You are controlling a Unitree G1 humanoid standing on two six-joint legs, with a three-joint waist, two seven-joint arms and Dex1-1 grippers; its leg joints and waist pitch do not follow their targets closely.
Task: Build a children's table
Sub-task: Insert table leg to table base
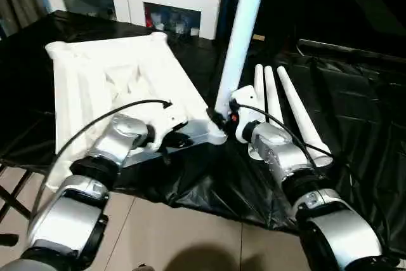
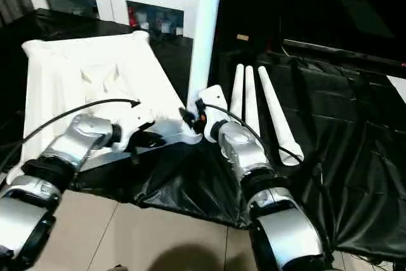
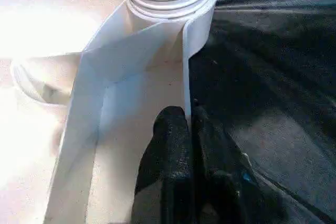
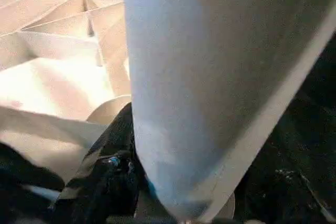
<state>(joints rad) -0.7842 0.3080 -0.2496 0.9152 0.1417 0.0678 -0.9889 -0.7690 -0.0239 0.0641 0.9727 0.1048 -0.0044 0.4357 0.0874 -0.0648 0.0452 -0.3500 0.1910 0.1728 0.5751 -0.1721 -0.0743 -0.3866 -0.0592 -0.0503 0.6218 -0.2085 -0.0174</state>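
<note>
White ribbed plastic tabletop (image 1: 108, 80), underside up; left gripper (image 3: 188, 124) pinches its rim. Right gripper (image 1: 223, 117) clasps upright white tapered leg (image 1: 241, 36). Three loose legs (image 1: 279, 103) beside.

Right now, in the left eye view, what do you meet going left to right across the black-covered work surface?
White plastic ribbed tabletop → left gripper pinching its near rim → upright white tapered tube leg held by the right gripper → three white tube legs lying side by side.
</note>
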